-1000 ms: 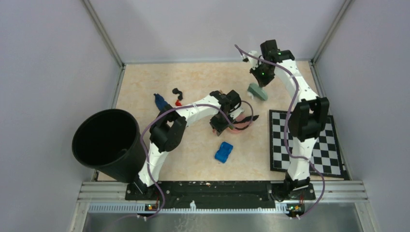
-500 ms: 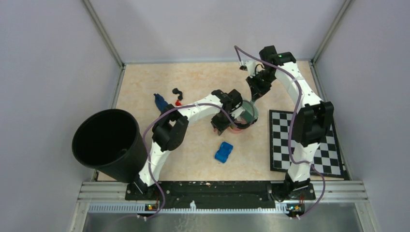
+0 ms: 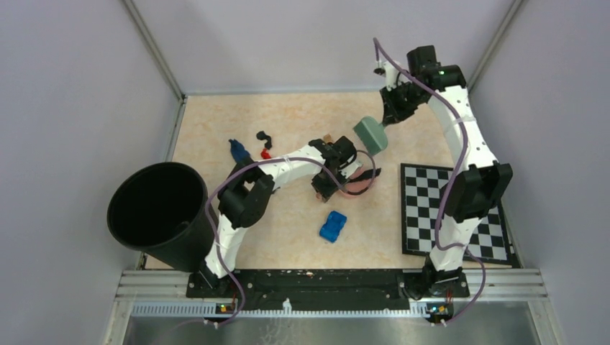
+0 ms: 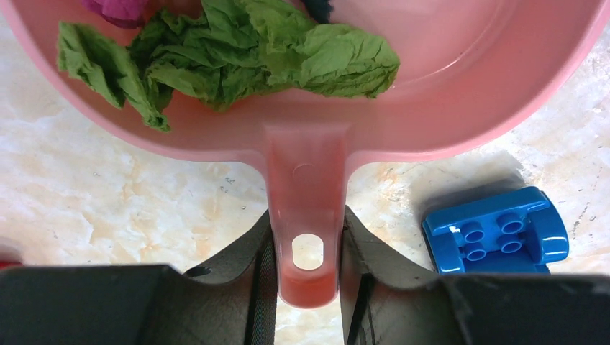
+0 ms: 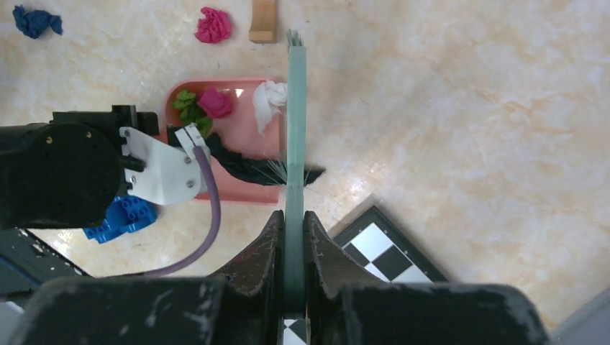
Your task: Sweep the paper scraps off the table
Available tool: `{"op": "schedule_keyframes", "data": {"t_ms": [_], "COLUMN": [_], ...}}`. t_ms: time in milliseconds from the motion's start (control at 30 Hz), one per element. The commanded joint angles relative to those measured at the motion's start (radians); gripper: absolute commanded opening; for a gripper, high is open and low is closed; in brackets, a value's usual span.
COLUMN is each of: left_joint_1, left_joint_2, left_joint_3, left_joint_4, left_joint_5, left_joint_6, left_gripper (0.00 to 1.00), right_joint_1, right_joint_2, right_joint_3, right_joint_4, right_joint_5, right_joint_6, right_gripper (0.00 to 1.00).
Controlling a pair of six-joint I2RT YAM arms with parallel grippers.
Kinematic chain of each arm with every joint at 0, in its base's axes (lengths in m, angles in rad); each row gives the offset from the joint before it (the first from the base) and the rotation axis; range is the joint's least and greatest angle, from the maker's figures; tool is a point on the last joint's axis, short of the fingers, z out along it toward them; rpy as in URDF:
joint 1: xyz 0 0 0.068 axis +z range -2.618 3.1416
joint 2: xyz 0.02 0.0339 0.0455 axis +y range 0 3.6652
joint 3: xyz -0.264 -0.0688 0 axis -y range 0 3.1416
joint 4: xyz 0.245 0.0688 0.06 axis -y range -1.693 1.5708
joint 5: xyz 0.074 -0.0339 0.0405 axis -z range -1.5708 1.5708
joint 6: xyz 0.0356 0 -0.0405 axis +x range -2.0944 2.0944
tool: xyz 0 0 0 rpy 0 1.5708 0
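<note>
Loose paper scraps [image 3: 236,149] sit toward the surface's [image 3: 216,115] far-left corner, left of the dustpan [image 5: 244,136], so nearer our left fingers [image 4: 241,262], which pinch the dustpan's handle [image 4: 308,215]. Our right fingers [image 5: 262,251] pinch the brush [image 3: 370,134] at the dustpan's right side. Only the wrist views show green, magenta and white scraps inside the dustpan.

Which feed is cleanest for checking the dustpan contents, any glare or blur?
Left wrist view: sharp, evenly lit, green paper scrap crisp in the pink dustpan; blue toy casts a soft shadow. Right wrist view: faint sheen on the table, right tool dark at the bottom, brush edge-on. Top external view: even light, dustpan contents too small to read.
</note>
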Motion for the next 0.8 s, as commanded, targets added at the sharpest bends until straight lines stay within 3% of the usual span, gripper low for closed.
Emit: {"op": "schedule_keyframes", "data": {"t_ms": [0,367,767], "left_joint_1": [-0.002,-0.001,-0.002], "left_joint_2": [-0.103,-0.185,-0.431], "left_joint_3": [-0.041,-0.045,-0.175], "left_joint_4": [0.103,0.068,0.009], "left_joint_5": [-0.027,-0.078,-0.098], "left_joint_6": [0.009,-0.008,-0.093], "left_gripper": [0.06,0.05,0.06], "right_joint_1": [-0.03,-0.152,-0.193], "right_joint_2": [-0.087,-0.248,-0.337], "right_joint_3": [0.054,-0.221,-0.537], "right_joint_4": [0.03,0.26,0.51], "right_joint_5": [-0.052,-0.055,-0.141], "right_joint_6": [0.049,0.172,0.271], "right_gripper": [0.0,0.0,0.0]}}
